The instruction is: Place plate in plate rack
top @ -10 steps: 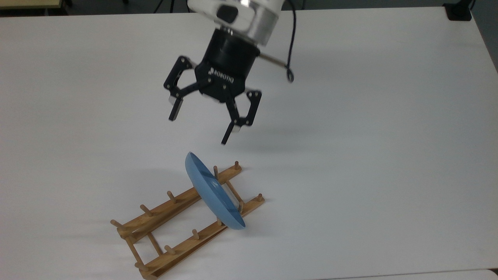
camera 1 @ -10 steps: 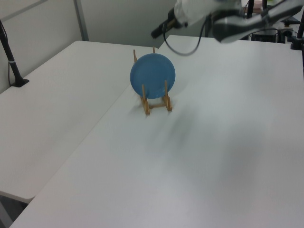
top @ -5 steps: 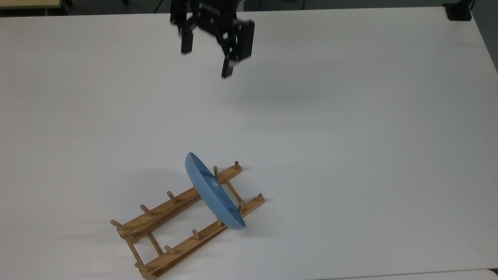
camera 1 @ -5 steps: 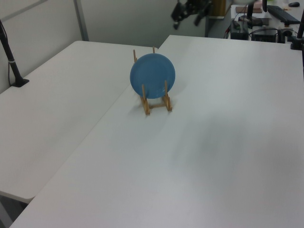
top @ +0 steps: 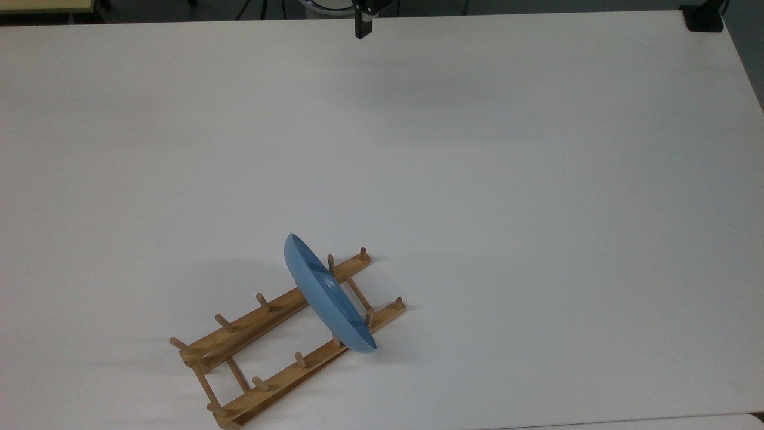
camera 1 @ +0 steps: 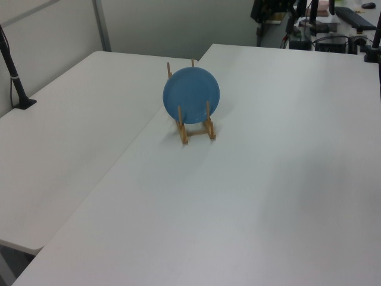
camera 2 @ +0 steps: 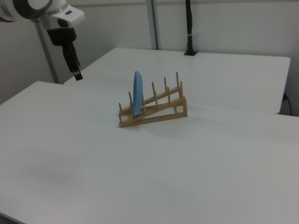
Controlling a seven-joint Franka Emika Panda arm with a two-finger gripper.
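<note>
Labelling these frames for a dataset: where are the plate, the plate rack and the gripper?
plate (camera 1: 191, 94): left view, centre of its round face.
plate rack (top: 245, 329): top view, bare upper rail.
gripper (camera 2: 74, 69): right view, fingertip end.

The top view looks steeply down on the white surface (top: 537, 209) from above. The left view stands lower and farther, looking along the plate rack (camera 1: 196, 128) so that the plate (camera 1: 191, 95) faces it. The right view sits low to the side and sees the plate edge-on. All three share the rack, the plate and the surface around them
</note>
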